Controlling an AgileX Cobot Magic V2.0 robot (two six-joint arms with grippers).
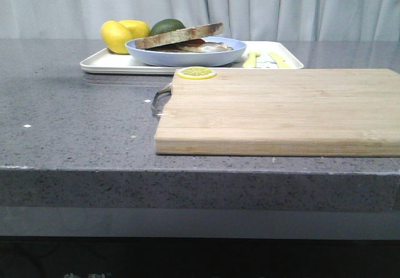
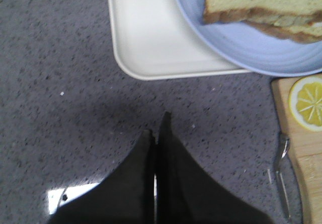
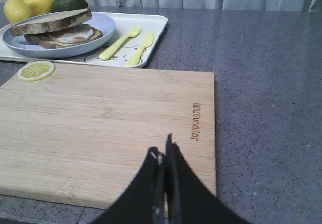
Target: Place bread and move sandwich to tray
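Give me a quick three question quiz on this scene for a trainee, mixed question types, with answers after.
1. True or false: the plate with the sandwich sits on the tray.
2. What lies at the cutting board's corner? A) lemon slice B) fork C) avocado
3. Fill in: both grippers, left and right, are ____.

Key: 1 true; 2 A, the lemon slice; 3 shut.
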